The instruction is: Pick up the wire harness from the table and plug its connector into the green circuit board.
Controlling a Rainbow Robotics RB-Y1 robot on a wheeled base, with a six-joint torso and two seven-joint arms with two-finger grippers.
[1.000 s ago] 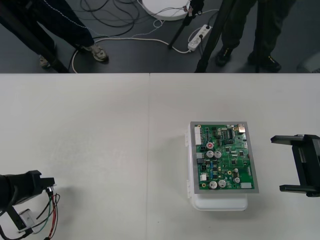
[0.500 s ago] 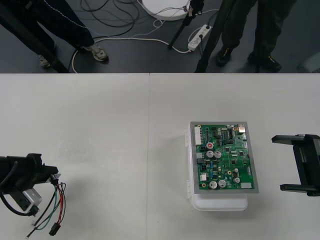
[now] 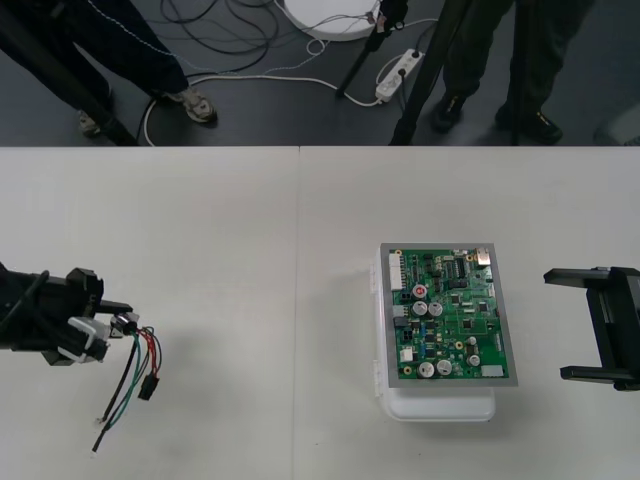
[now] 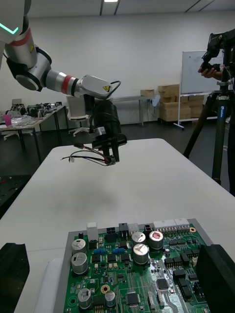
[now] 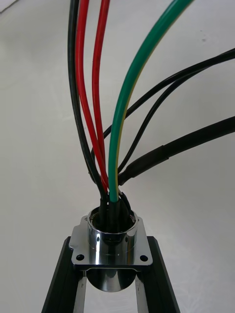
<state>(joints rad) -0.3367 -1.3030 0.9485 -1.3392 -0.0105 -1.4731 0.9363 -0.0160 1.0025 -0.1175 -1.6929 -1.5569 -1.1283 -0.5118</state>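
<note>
Your left gripper hangs over the table's left edge, about midway along it. Its fingers are clamped on the round metal socket of the wire harness, just under the flange. The red, black and green wires trail loose from there. The small black plug dangles at their free end, beside the gripper on the near-edge side; it is not in the board. The green circuit board sits on its white base well apart, toward the right edge. The right gripper waits just beyond it at that edge, fingers spread wide and empty.

This looks like the carry across, and you are holding the end opposite the plug. Travel slowly so the plug doesn't swing, and stay high enough that the wires clear the board's tall capacitors. You will probably want the right gripper to take the plug by its body before seating it. Hold the socket firm until that second grip is sure. Which board connector takes the plug, I cannot tell.
</note>
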